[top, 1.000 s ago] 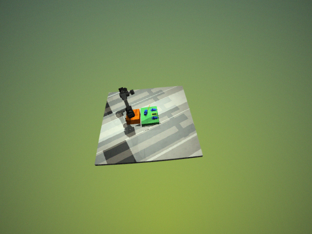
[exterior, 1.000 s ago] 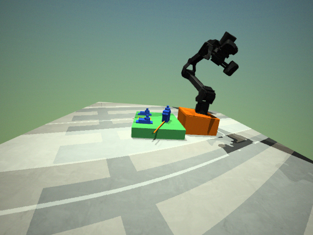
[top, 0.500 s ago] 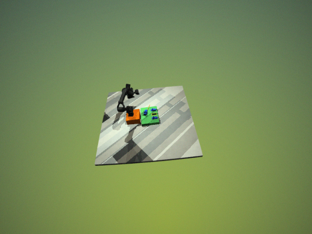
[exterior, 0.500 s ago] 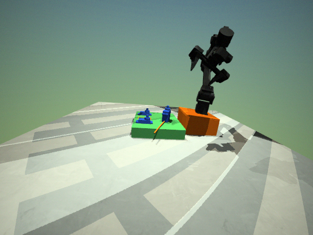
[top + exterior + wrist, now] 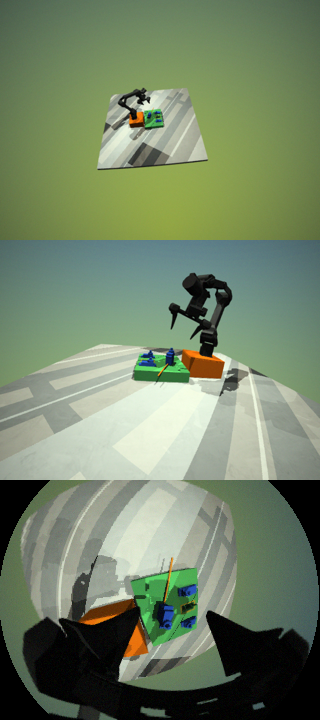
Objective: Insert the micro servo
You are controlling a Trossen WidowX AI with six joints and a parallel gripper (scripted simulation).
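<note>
The loose blue micro servo [image 5: 149, 115] [image 5: 169, 358] [image 5: 166, 616] stands upright on top of the green deck [image 5: 149, 125] [image 5: 160, 375] [image 5: 155, 631], its output shaft pointing up. Its orange cable [image 5: 162, 370] [image 5: 169, 580] sticks out past the deck's edge. The marked pocket [image 5: 158, 117] [image 5: 188, 607], dark with a yellow-orange outline, lies empty between two seated blue servos; in the exterior view the near servo mostly hides it. My gripper [image 5: 145, 103] [image 5: 180, 334] [image 5: 175, 612] is wide open and empty, high above the deck and towards the arm's base side.
Two seated servos [image 5: 157, 112] [image 5: 158, 120] [image 5: 147, 363] [image 5: 187, 590] [image 5: 188, 623] flank the pocket, low on the deck. The orange base block [image 5: 136, 121] [image 5: 206, 367] [image 5: 136, 642] carries the arm and stands beside the deck. The striped table top [image 5: 180, 134] [image 5: 103, 420] extends around both.
</note>
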